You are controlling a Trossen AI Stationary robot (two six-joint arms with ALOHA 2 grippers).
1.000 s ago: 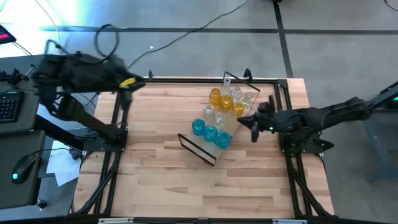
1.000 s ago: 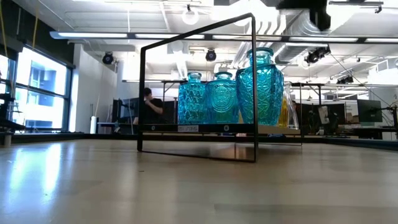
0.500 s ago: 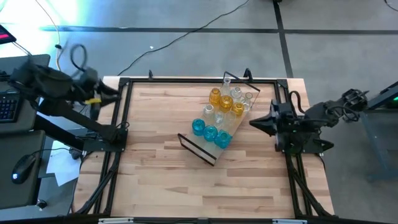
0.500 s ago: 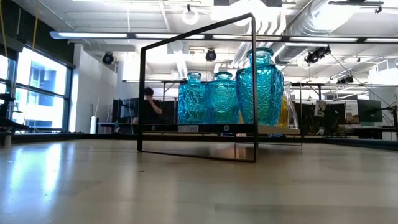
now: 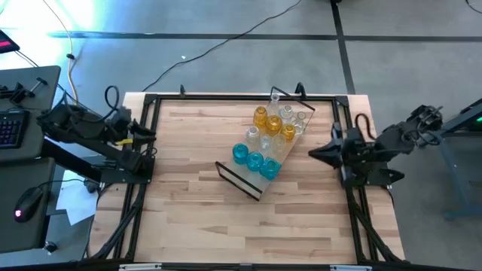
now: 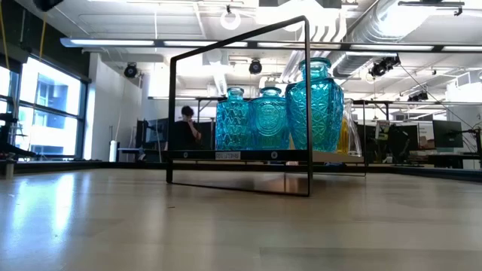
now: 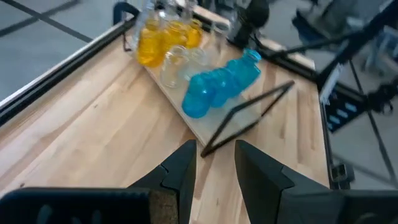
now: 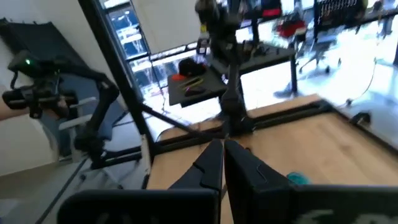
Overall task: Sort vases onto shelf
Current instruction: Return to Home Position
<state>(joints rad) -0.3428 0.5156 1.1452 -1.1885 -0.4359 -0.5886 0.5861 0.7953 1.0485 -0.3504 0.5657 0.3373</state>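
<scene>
Your left gripper (image 7: 214, 146) hangs at the desk's (image 5: 188, 218) left edge, fingers slightly parted, empty. The shelf (image 5: 251, 179) lies slantwise right of centre, open wood around it, carrying blue, clear and amber vases (image 5: 254, 160). Your right gripper (image 8: 222, 144), closed and empty, sits by the right edge.

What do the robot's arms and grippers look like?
Both arms are black, with jointed segments. The left arm carries a black cable loop and a small yellow mark; the right arm has its own looped cable. The left gripper and right gripper each have two dark wedge-shaped fingers.
</scene>
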